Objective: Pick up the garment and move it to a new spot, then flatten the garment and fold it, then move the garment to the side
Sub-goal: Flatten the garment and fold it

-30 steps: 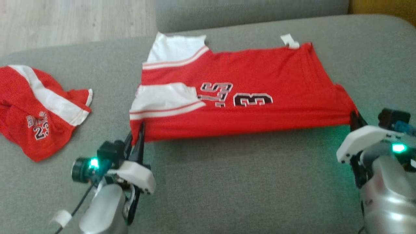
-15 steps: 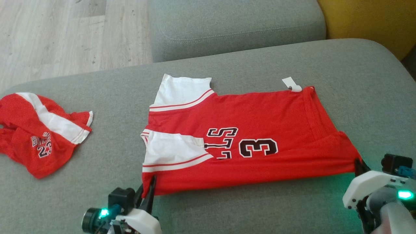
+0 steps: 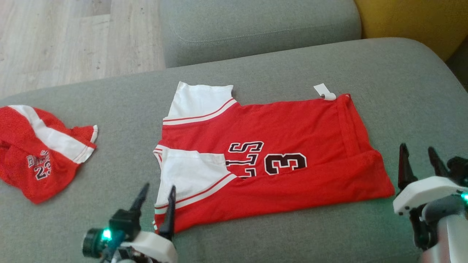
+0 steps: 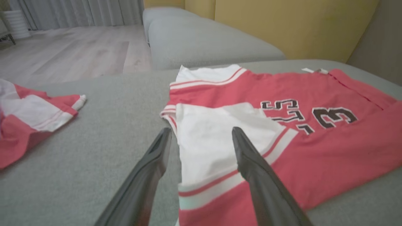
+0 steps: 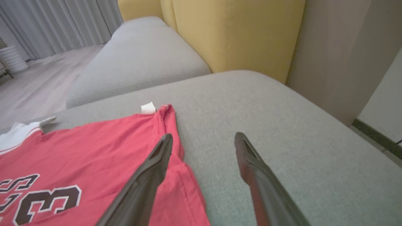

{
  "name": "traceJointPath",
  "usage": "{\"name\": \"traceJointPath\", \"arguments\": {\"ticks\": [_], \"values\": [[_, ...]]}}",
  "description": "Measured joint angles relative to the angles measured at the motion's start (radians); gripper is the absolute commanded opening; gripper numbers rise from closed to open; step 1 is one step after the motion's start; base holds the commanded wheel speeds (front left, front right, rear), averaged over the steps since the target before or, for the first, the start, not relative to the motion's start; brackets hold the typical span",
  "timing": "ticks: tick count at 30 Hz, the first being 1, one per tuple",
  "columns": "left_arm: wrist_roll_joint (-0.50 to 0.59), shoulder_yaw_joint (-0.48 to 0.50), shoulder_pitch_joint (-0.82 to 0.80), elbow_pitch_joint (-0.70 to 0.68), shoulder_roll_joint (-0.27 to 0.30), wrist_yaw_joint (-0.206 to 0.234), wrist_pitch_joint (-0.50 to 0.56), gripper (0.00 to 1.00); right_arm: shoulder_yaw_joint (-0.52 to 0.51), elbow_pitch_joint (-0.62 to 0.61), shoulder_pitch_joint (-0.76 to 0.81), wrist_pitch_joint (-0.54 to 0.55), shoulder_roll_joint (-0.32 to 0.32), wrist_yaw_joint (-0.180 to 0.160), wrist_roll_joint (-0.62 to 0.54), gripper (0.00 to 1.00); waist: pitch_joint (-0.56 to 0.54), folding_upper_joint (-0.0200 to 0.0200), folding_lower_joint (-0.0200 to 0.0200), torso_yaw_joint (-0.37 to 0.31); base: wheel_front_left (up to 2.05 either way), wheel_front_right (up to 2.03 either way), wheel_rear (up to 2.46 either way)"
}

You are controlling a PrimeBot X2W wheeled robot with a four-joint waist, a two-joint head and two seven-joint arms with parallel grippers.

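Red-and-white sports jersey (image 3: 292, 146) lies flat, folded lengthwise, mid grey fabric sofa cushion (image 3: 256, 244). L gripper (image 3: 159, 187) fingers apart over near sleeve corner; R gripper (image 3: 417, 148) fingers apart just beside hem corner. Neither holds anything. Next fold, IMO: pinch both layers at each end, lift evenly, keep edges aligned. Print reads "3" + partial "LS". Crumpled red-white garment (image 3: 40, 146) at left reads "23".

2 garments (image 3: 292, 138) (image 3: 22, 146), 2 end effectors (image 3: 159, 186) (image 3: 417, 147)
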Motion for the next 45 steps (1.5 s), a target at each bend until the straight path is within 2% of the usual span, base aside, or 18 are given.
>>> {"name": "traceJointPath", "arguments": {"ticks": [4,8,11,15,20,24,28,32,38,45], "values": [[0.0,0.022,-0.041,-0.055,0.011,0.001,-0.063,1.0,0.018,-0.052,-0.006,-0.066,0.002,0.0,0.002,1.0,0.015,0.0,0.0,-0.017,0.0,0.0,0.0],[0.01,0.022,-0.123,-0.074,0.036,-0.019,-0.062,1.0,0.046,-0.067,-0.033,-0.086,0.002,0.0,0.008,1.0,0.047,0.0,0.0001,-0.031,0.0,0.0,0.0],[0.028,0.021,-0.216,-0.075,0.075,-0.051,-0.022,1.0,0.075,-0.078,-0.095,-0.091,-0.001,0.0,0.008,1.0,0.085,0.0,0.0001,-0.042,0.0,0.0,0.0],[0.037,0.013,-0.393,-0.05,0.123,-0.128,0.071,1.0,0.111,-0.081,-0.195,-0.098,-0.009,0.0,0.012,1.0,0.147,0.0,0.0002,-0.06,0.0,0.0,0.0],[0.002,-0.03,-0.633,0.059,0.173,-0.184,0.217,1.0,0.151,-0.075,-0.301,-0.107,-0.021,0.0,0.017,1.0,0.231,-0.0001,0.0004,-0.087,0.0,0.0,0.0],[-0.071,-0.144,-0.782,0.152,0.237,-0.192,0.347,1.0,0.198,-0.053,-0.378,-0.121,-0.022,0.0,0.021,1.0,0.294,-0.0001,0.0005,-0.115,0.0,0.0,0.0],[-0.18,-0.292,-0.893,0.206,0.306,-0.193,0.441,1.0,0.235,-0.034,-0.439,-0.137,-0.024,0.0,0.027,1.0,0.346,-0.0001,0.0004,-0.148,0.0,0.0,0.0],[-0.29,-0.397,-0.979,0.241,0.374,-0.193,0.519,1.0,0.253,-0.022,-0.481,-0.149,-0.024,0.0,0.041,1.0,0.393,-0.0001,0.0003,-0.177,0.0,0.0,0.0],[-0.414,-0.505,-1.054,0.27,0.437,-0.193,0.549,1.0,0.268,-0.015,-0.5,-0.173,-0.019,0.0,0.061,1.0,0.45,-0.0001,0.0001,-0.208,0.0,0.0,0.0],[-0.489,-0.593,-1.132,0.336,0.461,-0.193,0.547,1.0,0.279,-0.018,-0.5,-0.191,-0.014,0.0,0.07,1.0,0.509,-0.0001,0.0001,-0.239,0.0,0.0,0.0]]}}
